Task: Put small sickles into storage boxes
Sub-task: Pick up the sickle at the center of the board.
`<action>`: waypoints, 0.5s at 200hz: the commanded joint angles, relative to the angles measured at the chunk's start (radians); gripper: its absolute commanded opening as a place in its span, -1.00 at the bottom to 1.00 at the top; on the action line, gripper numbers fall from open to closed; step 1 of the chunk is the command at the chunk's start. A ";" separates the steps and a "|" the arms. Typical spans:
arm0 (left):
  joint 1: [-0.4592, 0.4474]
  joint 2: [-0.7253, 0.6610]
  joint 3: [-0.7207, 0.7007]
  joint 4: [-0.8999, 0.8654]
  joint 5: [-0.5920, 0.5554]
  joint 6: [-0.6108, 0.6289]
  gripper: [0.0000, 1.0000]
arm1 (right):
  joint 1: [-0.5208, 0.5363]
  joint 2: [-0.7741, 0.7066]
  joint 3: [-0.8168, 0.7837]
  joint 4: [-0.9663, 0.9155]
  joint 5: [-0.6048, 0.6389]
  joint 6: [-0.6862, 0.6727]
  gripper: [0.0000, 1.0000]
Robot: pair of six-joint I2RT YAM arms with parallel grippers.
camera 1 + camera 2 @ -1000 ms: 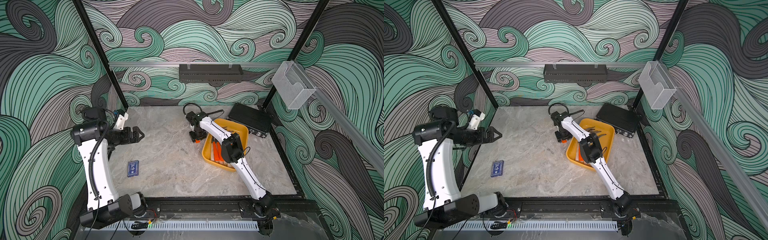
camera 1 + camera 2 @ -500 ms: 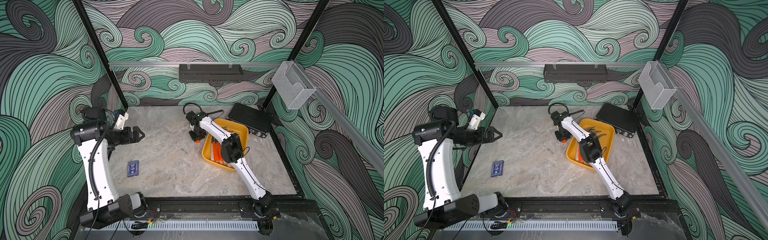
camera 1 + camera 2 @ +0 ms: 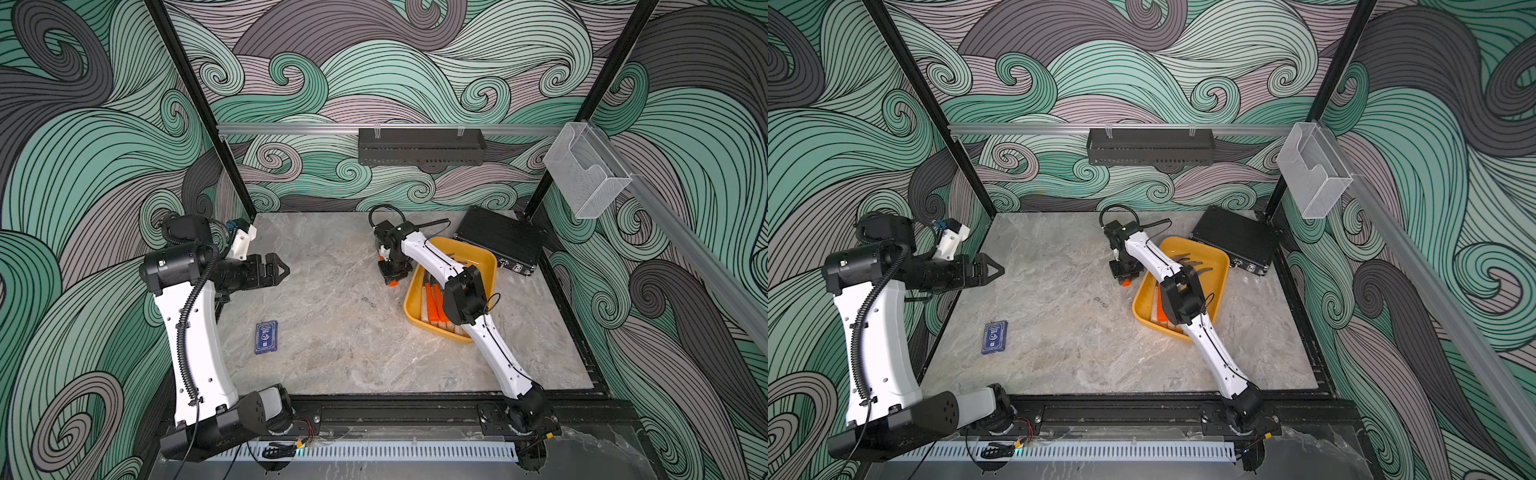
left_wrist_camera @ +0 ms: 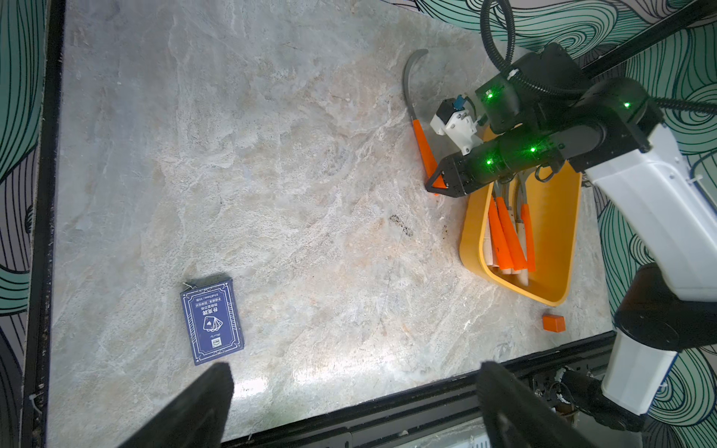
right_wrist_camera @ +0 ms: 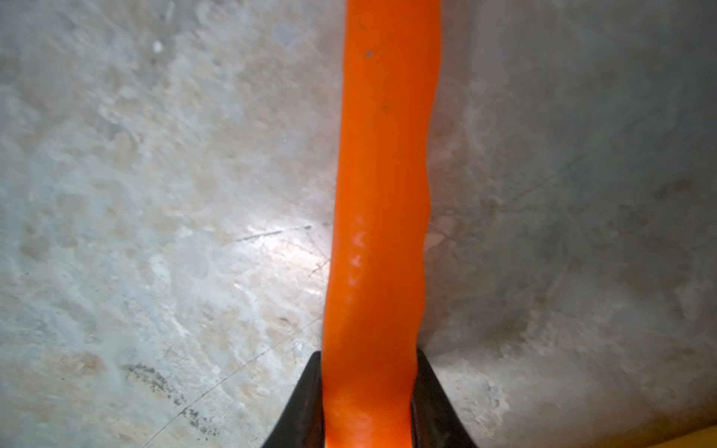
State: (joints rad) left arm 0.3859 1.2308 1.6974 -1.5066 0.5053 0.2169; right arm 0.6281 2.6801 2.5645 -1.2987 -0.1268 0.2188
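On the marble table, just outside the storage box [image 3: 491, 266] [image 3: 1224, 266], lies a small sickle [image 4: 421, 141] with a curved grey blade and an orange handle [image 5: 384, 194]. My right gripper [image 5: 366, 360] [image 3: 390, 277] [image 4: 436, 186] points down at it and is shut on the handle near its thick end. Several more sickles [image 4: 508, 240] [image 3: 434, 305] lie side by side in the yellow-orange box, partly hidden by my right arm in both top views. My left gripper [image 3: 283, 270] [image 3: 998, 270] [image 4: 355, 368] hangs open and empty above the table's left side, far from the sickles.
A blue card deck [image 3: 266, 336] [image 4: 211, 322] lies front left. A small orange cube [image 4: 553, 322] sits beside the box's near end. A black ribbed case [image 3: 498, 243] stands behind the box. On the walls hang a black shelf [image 3: 419, 147] and a clear bin [image 3: 582, 174].
My right gripper has closed onto the orange handle. Neither arm has visibly shifted, and the left gripper stays open.
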 commanded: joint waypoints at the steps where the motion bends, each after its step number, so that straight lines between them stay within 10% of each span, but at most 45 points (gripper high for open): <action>1: 0.005 -0.019 0.019 -0.003 0.016 -0.010 0.96 | -0.006 -0.066 0.027 -0.017 -0.090 0.012 -0.92; 100: 0.006 -0.027 0.002 0.051 0.033 -0.053 0.96 | -0.044 -0.144 0.023 0.005 -0.318 0.070 -0.98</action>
State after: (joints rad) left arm 0.3859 1.2221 1.6974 -1.4765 0.5102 0.1810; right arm 0.5964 2.5782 2.5675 -1.2976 -0.3676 0.2676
